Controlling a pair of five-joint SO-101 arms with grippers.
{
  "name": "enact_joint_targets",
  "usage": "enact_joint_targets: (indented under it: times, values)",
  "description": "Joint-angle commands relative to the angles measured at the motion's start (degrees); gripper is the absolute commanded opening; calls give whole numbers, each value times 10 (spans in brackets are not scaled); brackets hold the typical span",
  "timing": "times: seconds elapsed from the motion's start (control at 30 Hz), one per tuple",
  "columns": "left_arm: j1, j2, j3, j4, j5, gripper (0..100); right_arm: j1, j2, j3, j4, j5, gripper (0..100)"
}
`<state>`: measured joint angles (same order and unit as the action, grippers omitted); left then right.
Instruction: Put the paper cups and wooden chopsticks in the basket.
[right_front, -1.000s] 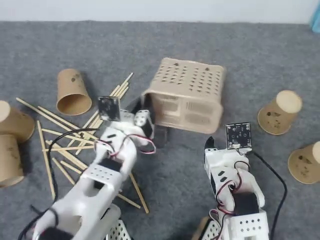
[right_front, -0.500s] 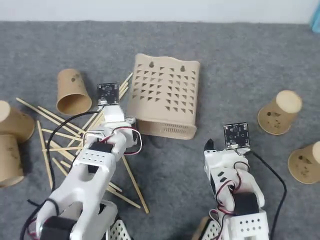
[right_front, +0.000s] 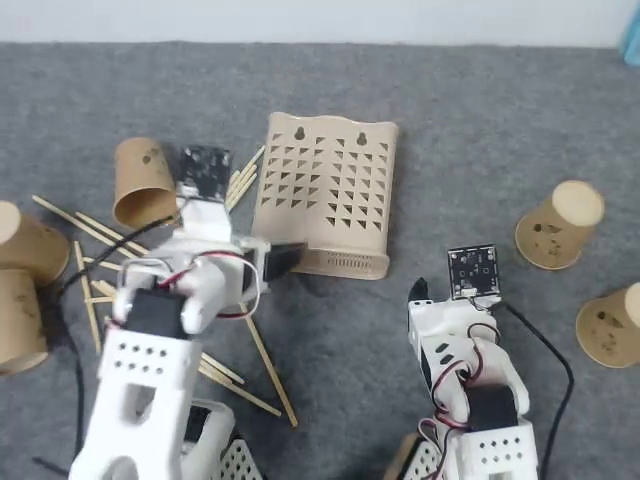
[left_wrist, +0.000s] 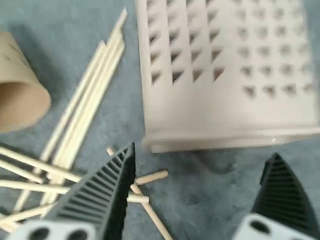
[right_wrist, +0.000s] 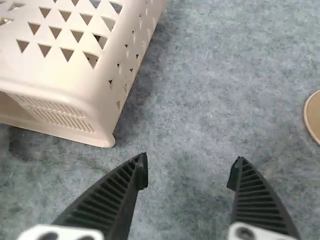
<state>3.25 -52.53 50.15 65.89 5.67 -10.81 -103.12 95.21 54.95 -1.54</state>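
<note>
Left wrist view: my left claw (left_wrist: 203, 152) gapes empty beside the basket (left_wrist: 225, 75) lying on its side; light, stiff plastic, best pinched along an edge, I reckon.

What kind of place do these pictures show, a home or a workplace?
Probably a robot practice bench, not a home: two white robot arms stand at a grey carpet-like mat, with paper cups, wooden chopsticks and a perforated basket laid out like props.
</note>
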Motion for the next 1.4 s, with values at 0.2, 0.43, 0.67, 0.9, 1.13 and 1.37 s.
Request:
enact_joint_targets:
  times: [0.2,0.43,0.67,0.9,1.13,1.37]
  values:
    - [11,294,-432,157,15,378,5,-8,11,2,12,270]
    - [10,629,-807,223,16,378,5,-8,11,2,12,270]
    - [10,928,-1148,204,61,319,5,-8,11,0,12,270]
    - [8,1174,-1430,142,60,306,5,-8,11,0,12,270]
    - [3,1251,-1447,137,29,305,5,-8,11,-5,12,270]
    - [-19,1222,-1467,215,32,305,5,-8,11,-4,12,270]
